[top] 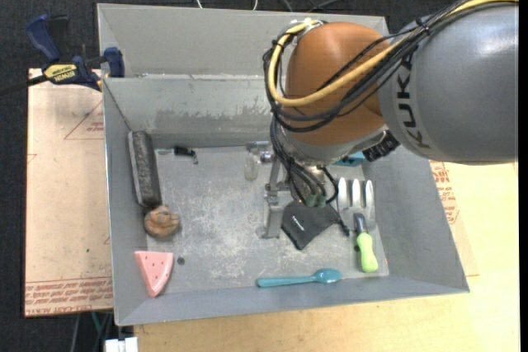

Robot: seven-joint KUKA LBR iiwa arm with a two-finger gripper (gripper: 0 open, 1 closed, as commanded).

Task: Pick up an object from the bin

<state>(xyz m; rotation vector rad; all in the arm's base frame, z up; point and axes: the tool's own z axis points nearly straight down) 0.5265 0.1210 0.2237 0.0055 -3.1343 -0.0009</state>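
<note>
My gripper (pixel 270 222) hangs below the orange wrist cover, down near the bin floor a little right of the middle. Just to its right a black flat square piece (pixel 304 227) lies tilted; I cannot tell whether the two touch. Further right are a silver-white pronged utensil (pixel 355 195) and a green-handled tool (pixel 366 251). A teal spoon (pixel 299 279) rests along the front wall, below the gripper.
A dark grey bar (pixel 145 169) lies along the left wall, with a brown round lump (pixel 162 222) at its near end and a pink wedge (pixel 155 270) in the front left corner. A small black bit (pixel 184 151) sits near the back wall. The arm covers the bin's back right.
</note>
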